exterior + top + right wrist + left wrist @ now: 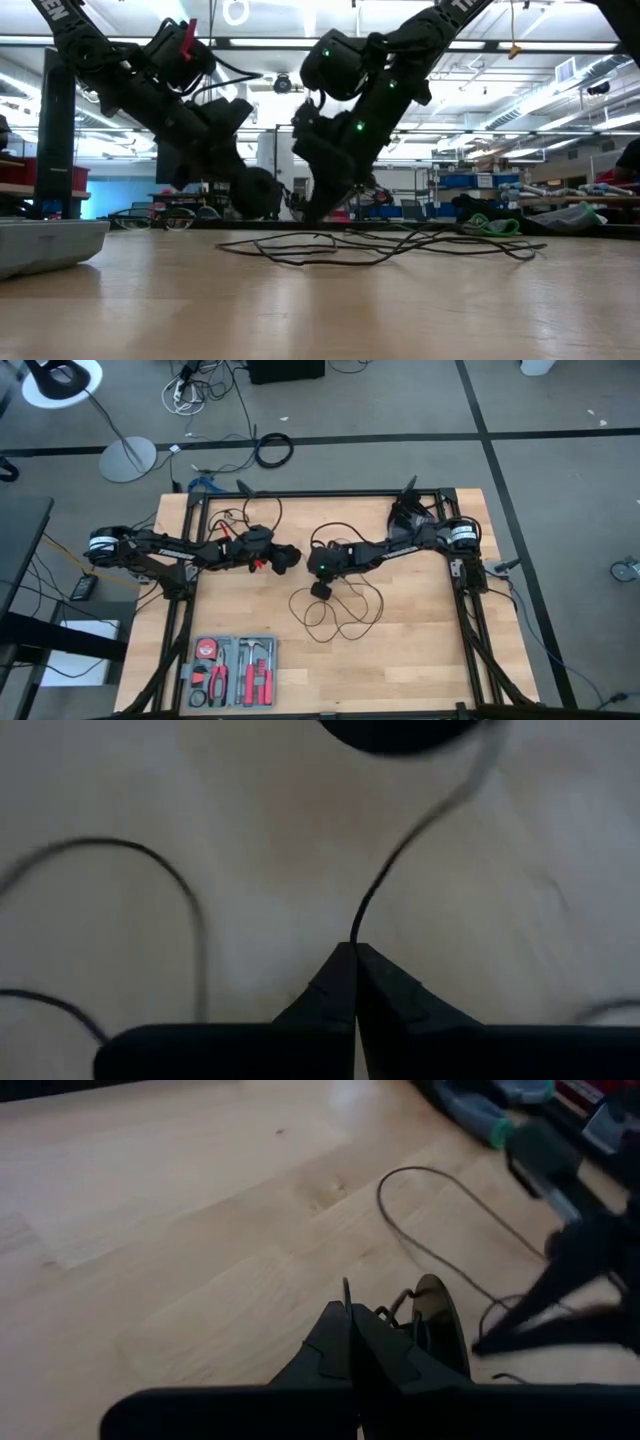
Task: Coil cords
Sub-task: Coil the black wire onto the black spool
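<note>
My right gripper is pinched shut on the cord, a very thin black line that rises from my fingertips toward the puck, a dark round blur at the top edge of the right wrist view. In the high view the cord sprawls in loose, uneven loops just below centre of the table. My left gripper is closed too, at centre frame, a strand caught at its tips.
</note>
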Action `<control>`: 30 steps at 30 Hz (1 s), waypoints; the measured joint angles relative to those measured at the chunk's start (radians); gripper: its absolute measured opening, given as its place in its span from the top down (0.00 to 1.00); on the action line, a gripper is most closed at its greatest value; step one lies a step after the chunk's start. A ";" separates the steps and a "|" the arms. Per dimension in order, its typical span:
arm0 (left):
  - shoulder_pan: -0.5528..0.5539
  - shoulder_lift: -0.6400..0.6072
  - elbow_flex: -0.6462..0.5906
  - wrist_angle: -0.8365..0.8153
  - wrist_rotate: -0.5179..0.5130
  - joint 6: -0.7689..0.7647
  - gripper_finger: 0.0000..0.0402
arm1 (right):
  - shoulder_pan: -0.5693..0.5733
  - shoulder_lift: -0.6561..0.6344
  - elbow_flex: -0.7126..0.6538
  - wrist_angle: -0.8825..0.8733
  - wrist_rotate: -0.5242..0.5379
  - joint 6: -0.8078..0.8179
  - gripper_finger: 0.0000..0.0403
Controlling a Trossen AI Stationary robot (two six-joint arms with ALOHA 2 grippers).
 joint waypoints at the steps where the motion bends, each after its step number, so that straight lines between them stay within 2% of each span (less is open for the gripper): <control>1: 0.000 0.000 0.000 0.005 0.007 0.000 1.00 | 0.003 0.000 0.000 0.013 -0.001 0.000 1.00; 10: 0.000 0.000 0.000 0.112 0.058 -0.001 1.00 | 0.009 0.000 0.000 0.121 -0.051 0.002 1.00; 16: 0.000 0.000 0.000 0.136 0.094 -0.020 1.00 | 0.000 0.000 -0.001 0.078 -0.011 0.019 1.00; 20: 0.000 0.000 0.000 0.149 0.066 -0.022 1.00 | -0.008 0.000 -0.001 0.161 -0.077 -0.007 1.00; 25: 0.000 0.000 0.000 0.164 0.027 -0.021 1.00 | 0.005 0.000 -0.001 0.292 -0.109 -0.030 1.00; 30: 0.000 0.000 0.000 0.138 0.017 -0.019 1.00 | -0.008 0.000 0.017 0.347 -0.120 -0.063 1.00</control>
